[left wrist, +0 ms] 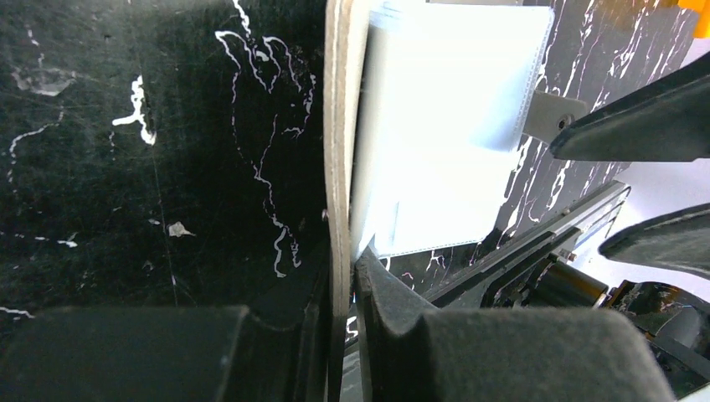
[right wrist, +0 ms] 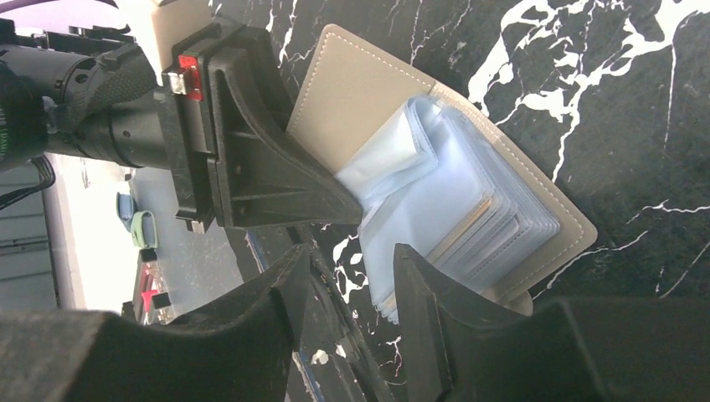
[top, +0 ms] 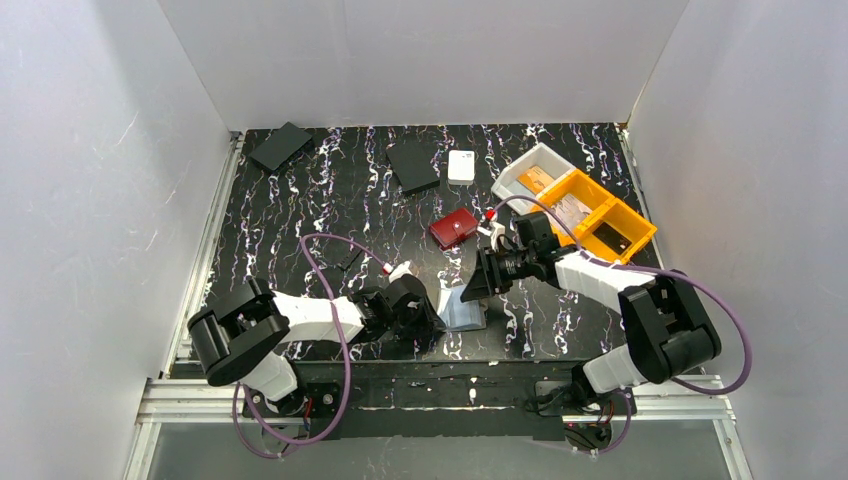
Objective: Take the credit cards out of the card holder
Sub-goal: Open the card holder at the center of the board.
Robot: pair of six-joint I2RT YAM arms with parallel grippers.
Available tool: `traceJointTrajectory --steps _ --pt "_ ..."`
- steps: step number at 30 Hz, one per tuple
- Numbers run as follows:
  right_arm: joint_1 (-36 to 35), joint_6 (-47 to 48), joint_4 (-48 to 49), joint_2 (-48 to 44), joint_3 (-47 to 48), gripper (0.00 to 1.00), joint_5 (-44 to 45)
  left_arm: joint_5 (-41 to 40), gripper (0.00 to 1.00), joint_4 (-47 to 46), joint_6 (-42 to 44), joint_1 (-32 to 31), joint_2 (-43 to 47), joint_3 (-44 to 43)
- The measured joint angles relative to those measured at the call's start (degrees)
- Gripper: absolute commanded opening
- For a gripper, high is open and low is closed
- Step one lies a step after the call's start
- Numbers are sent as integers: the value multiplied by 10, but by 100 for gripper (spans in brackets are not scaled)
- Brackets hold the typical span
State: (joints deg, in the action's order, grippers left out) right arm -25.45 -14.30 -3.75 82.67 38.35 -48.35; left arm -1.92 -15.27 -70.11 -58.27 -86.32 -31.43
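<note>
Lower centre of top view, grey card holder point(top: 463, 309) open, clear plastic sleeves point(right wrist: 452, 201) fanned out, left gripper point(left wrist: 342, 280) clamped on its cover edge, right gripper point(right wrist: 347, 255) spread above the sleeves

Overhead I get bright, even light off the white enclosure walls point(top: 90, 200), with only soft shadows on the black marbled tabletop point(top: 330, 190). My left wrist view washes out the clear plastic sleeves point(left wrist: 444, 126) of the grey folding card holder point(left wrist: 339, 126); close foreground blurs
</note>
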Motion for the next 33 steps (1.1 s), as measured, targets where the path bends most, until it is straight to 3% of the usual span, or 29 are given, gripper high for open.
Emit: traceJointTrajectory --steps 33 --pt "3 3 -28 15 -8 50 27 11 11 -36 -10 1 -11 8"
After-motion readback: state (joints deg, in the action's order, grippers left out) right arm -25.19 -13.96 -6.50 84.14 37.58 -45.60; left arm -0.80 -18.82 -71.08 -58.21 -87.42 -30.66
